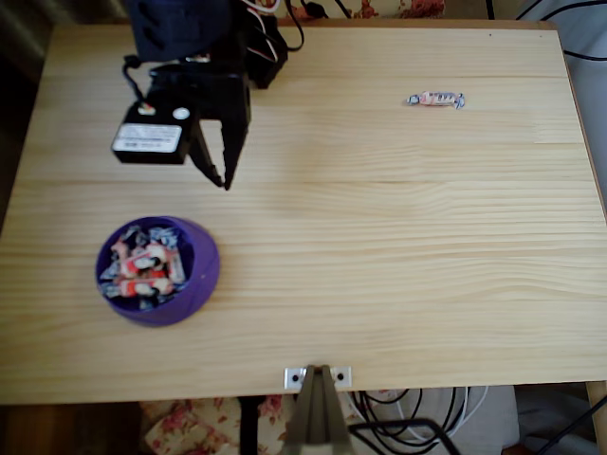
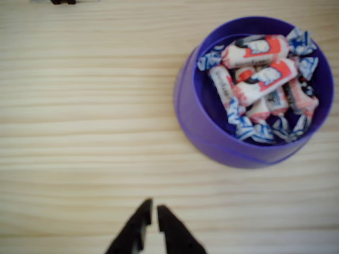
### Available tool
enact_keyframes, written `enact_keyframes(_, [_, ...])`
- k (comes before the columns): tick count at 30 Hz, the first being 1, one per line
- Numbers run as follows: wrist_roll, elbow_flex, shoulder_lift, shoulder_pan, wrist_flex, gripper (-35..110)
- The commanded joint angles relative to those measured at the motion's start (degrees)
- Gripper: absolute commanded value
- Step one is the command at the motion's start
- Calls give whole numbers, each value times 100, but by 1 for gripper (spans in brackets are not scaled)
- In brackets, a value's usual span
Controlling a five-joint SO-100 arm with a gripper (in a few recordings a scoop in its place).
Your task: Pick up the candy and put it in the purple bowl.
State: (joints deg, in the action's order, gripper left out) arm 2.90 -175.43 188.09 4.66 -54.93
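The black two-finger gripper (image 1: 223, 171) hangs above the pale pine table (image 1: 379, 265) with its pointed fingertips (image 2: 143, 217) pressed almost together and nothing between them — a thin slit of wood grain shows in the wrist view. It sits near the round, glossy purple plastic bowl (image 1: 201, 284), which lies at about seven o'clock from the tips in the overhead view and already holds a heap of white-and-red wrapped sweets (image 2: 259, 79).

The one loose sweet, a small oblong candy in a white wrapper with red-orange print and twisted bluish ends (image 1: 434, 99), lies alone on bare wood, well apart from the arm, at roughly two o'clock from the fingertips in the overhead view. Its long axis runs nearly left to right.

The step in hand, as I judge it, is the reach toward that candy. To do it well, the jaws should spread before the descent, and the wrist should turn so the fingers straddle the short width of the wrapper's body rather than its twisted ends — those would likely slip or crumple. Coming straight down over the middle, touching the table lightly, then closing, should give a firm pinch without pushing the sweet along the smooth board.
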Motion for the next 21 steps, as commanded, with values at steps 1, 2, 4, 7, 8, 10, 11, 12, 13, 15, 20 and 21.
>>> enact_keyframes(1, [105,141,97,141,0,0])
enact_keyframes(2, [114,141,97,141,0,0])
enact_keyframes(4, [114,141,97,141,0,0])
enact_keyframes(7, [114,141,97,141,0,0])
enact_keyframes(8, [123,141,97,141,0,0])
enact_keyframes(10, [167,141,97,185,0,0])
enact_keyframes(11, [176,141,97,202,0,0])
enact_keyframes(12, [176,141,97,202,0,0])
enact_keyframes(13, [176,141,97,202,0,0])
enact_keyframes(15, [176,141,97,185,0,0])
enact_keyframes(20, [352,141,97,88,123,-1])
enact_keyframes(21, [413,158,97,44,149,-1])
